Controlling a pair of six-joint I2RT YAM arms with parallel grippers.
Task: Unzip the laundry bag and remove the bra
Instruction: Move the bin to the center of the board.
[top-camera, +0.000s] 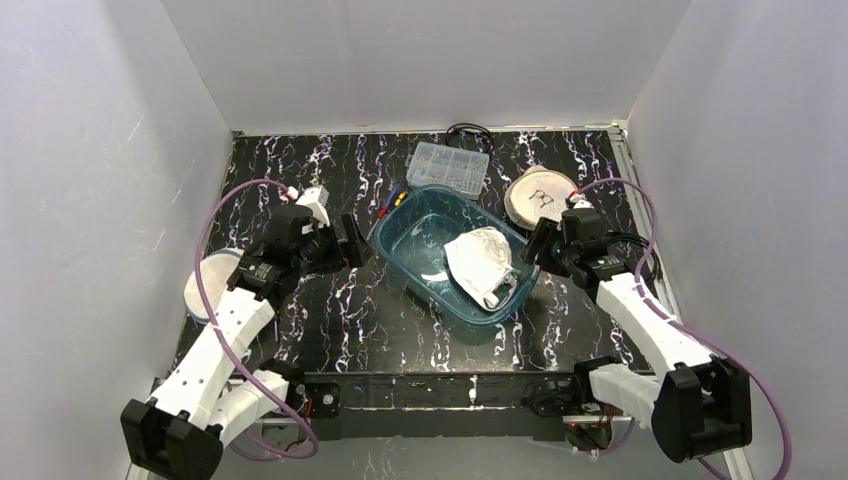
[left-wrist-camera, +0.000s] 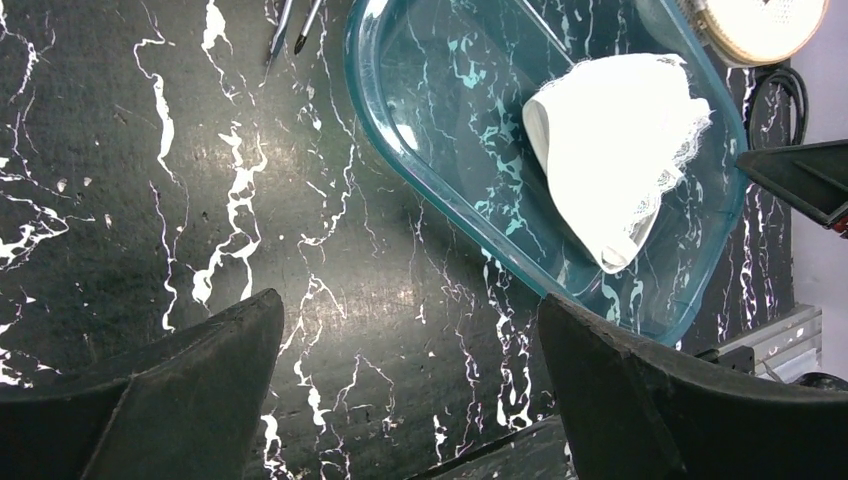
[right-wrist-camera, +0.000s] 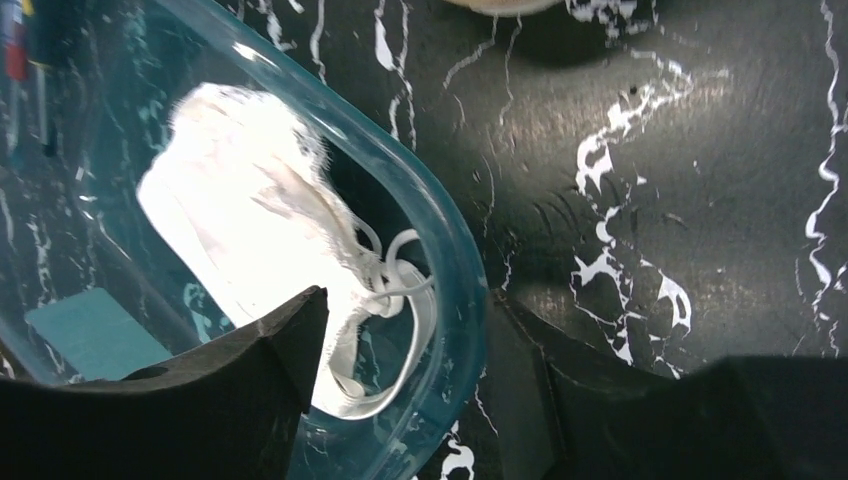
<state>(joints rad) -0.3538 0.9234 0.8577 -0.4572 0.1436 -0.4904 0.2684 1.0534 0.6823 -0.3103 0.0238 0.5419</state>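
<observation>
The tub (top-camera: 415, 245) sits mid-counter (top-camera: 340, 320). In it, toward its right end, lies the bra (top-camera: 482, 262), with its straps at the tub's near right corner. Behind the tub is a box (top-camera: 448, 167), and a cable (top-camera: 470, 130) lies behind that. Screwdrivers (top-camera: 393, 200) lie just off the tub's far left corner. A disc (top-camera: 540, 197) lies near the tub, behind its right end. A plate (top-camera: 200, 290) lies well left of the tub, partly under my left arm. My left gripper (top-camera: 352, 240) is just left of the tub, over the counter. My right gripper (top-camera: 533, 252) straddles the tub's right rim, one finger inside by the straps and one outside.
</observation>
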